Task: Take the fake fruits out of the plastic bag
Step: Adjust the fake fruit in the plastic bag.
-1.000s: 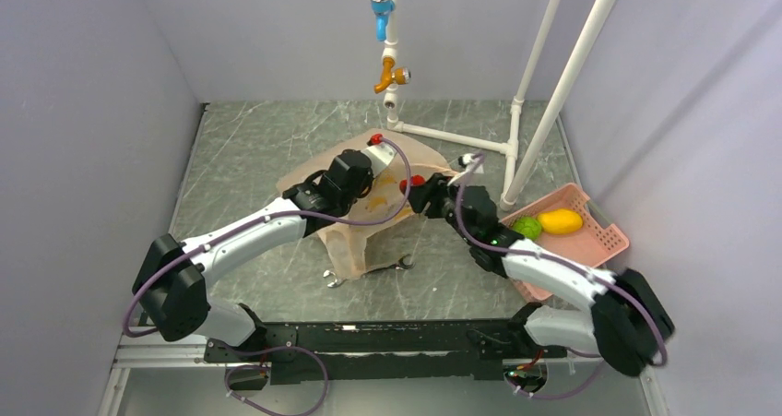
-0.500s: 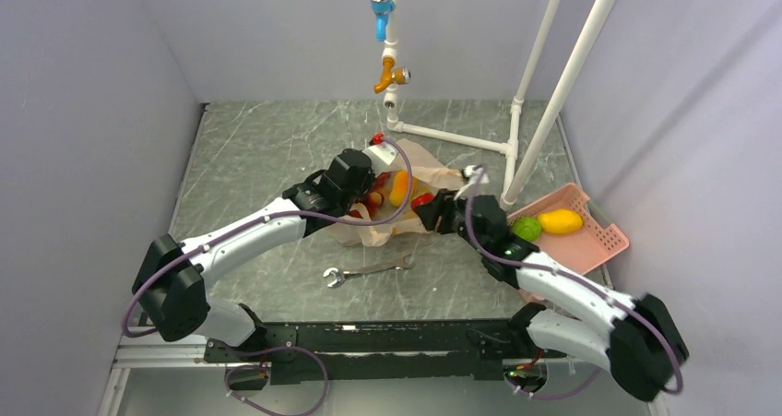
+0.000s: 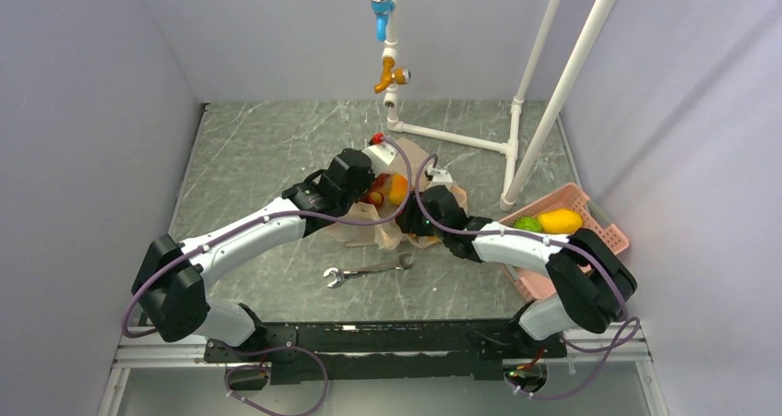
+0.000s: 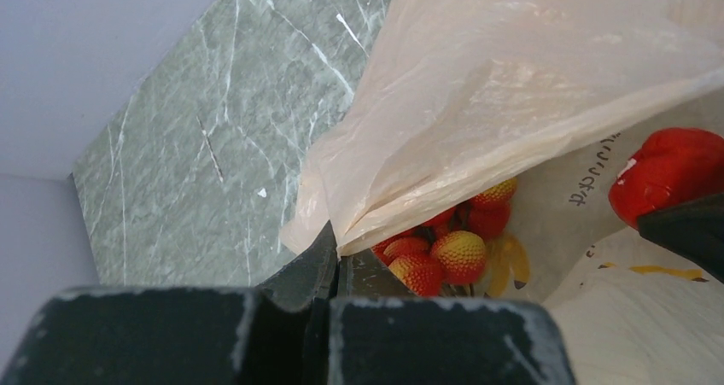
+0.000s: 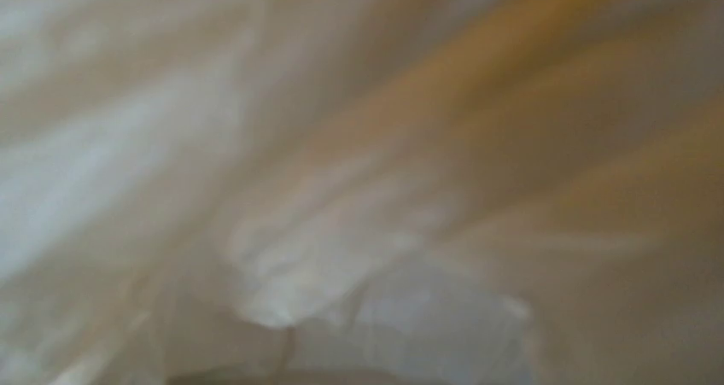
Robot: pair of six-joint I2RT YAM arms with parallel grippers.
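The plastic bag (image 3: 367, 227) (image 4: 512, 86) is held up at mid-table, its mouth facing right. My left gripper (image 3: 358, 184) (image 4: 338, 250) is shut on the bag's upper edge. Fake fruits show inside: a cluster of red-and-yellow bumpy balls (image 4: 452, 253), a glossy red fruit (image 4: 670, 172) and an orange one (image 3: 398, 189). My right gripper (image 3: 417, 215) reaches into the bag's mouth, a fingertip showing at the red fruit. The right wrist view shows only blurred bag film (image 5: 359, 189), so its jaws cannot be read. A dark edge (image 4: 687, 231) sits just under the red fruit.
A pink slotted basket (image 3: 604, 241) at the right holds a green fruit (image 3: 527, 223) and a yellow one (image 3: 561, 220). A metal wrench (image 3: 367, 270) lies in front of the bag. White pipes (image 3: 512, 148) with taps stand behind.
The bag is still held up and open. My right gripper has moved down into the bag's mouth. The left gripper has barely moved.
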